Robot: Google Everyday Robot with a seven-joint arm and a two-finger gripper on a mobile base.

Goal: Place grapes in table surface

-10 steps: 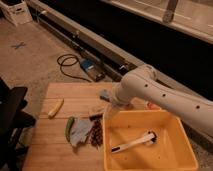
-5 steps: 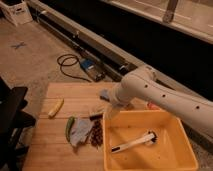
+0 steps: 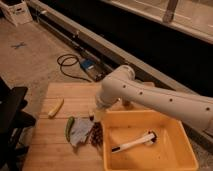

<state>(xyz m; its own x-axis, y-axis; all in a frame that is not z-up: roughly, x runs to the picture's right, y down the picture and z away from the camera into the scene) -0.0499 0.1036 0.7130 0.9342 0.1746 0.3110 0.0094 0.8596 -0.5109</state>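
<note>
Hovering left of the yellow tub [image 3: 165,157], our pincer [image 3: 98,116] tops the grapes [image 3: 96,135] for pickup; grip, we cannot tell.

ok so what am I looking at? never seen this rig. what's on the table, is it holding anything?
One camera, looking down on a wooden table. The white tube is a robot arm reaching in from the right; its gripper, the jaws end, hangs beside the yellow bin, well above dark grapes. Also on the table: a banana, a green vegetable, a pale cloth. A white-handled tool lies in the bin. Whether anything is held, I can't tell.
</note>
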